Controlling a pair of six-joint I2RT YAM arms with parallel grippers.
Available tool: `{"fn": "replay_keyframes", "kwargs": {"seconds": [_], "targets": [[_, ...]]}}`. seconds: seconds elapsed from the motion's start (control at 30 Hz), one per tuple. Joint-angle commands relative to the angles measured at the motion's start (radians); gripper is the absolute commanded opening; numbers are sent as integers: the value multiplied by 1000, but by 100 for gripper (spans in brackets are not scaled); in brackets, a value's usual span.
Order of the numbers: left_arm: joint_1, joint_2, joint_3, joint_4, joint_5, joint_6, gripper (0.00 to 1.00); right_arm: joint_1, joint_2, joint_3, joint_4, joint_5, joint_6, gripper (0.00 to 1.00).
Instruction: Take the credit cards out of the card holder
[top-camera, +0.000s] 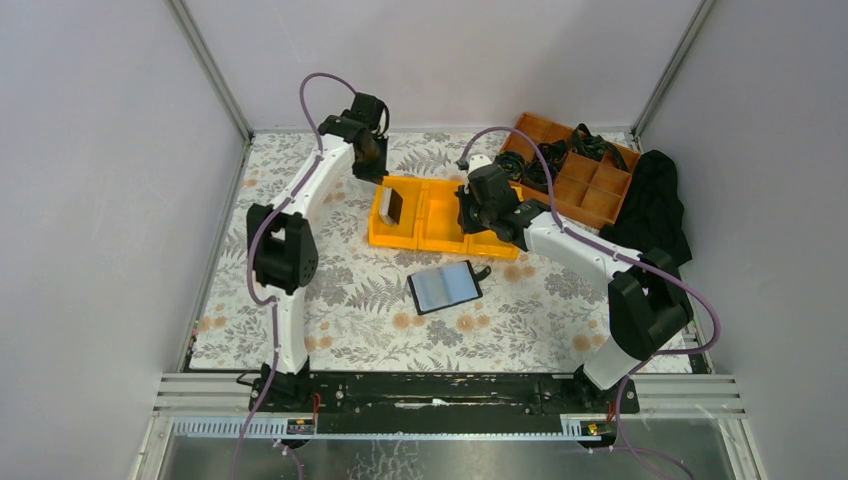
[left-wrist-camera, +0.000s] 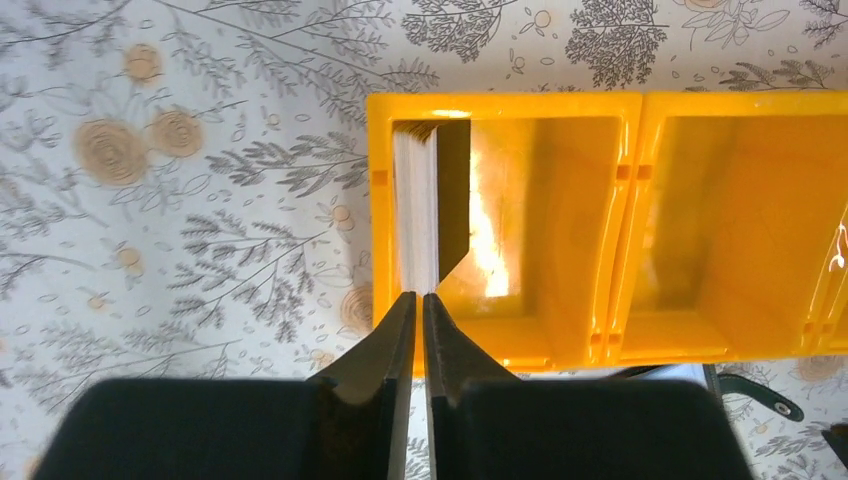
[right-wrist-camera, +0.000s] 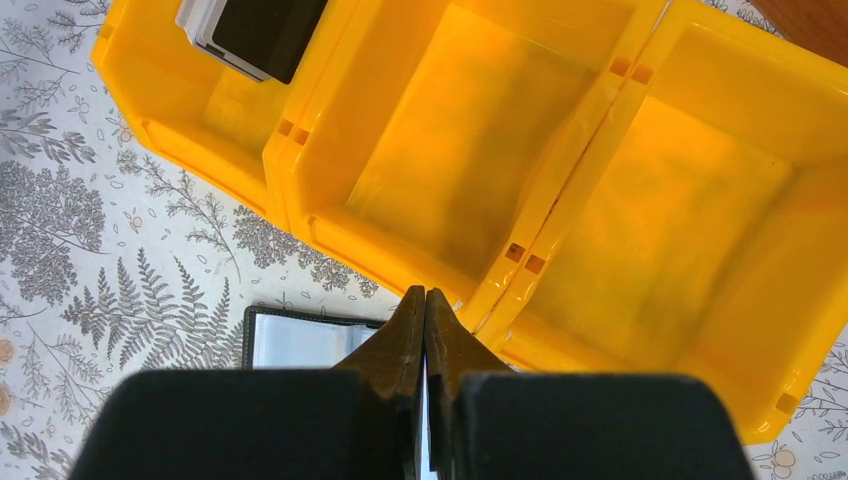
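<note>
Right pincer (right-wrist-camera: 426, 300) pinched shut over the yellow bin (top-camera: 420, 243), elbow bent, a pale sliver in its slit, perhaps the sleeve of the one card holder (top-camera: 445, 287) open on the counter (top-camera: 330, 290) below. Left pincer (left-wrist-camera: 419, 300) closed, arm extended over the leftmost of three compartments, one stack of credit cards (left-wrist-camera: 415, 200) on edge against its left wall.

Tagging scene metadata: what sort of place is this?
Probably a lab robot cell, not a home or shop: blank grey panels in an aluminium frame wall it in, the left arm and right arm are bolted to a rail, and a floral cloth is the work surface.
</note>
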Motion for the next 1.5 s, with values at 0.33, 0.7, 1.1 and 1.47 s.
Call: {"fn": "replay_keyframes", "kwargs": {"seconds": [0.33, 0.7, 1.1, 1.47], "targets": [[-348, -644, -734, 677, -96, -88, 12, 20, -305, -289, 146, 54, 5, 15], [-428, -892, -1432, 1144, 71, -296, 0, 108, -361, -483, 186, 69, 149, 0], [-449, -691, -1507, 1310, 60, -372, 0, 108, -189, -496, 285, 52, 196, 0], [-449, -506, -1439, 1245, 64, -394, 0, 106, -141, -525, 311, 77, 200, 22]]}}
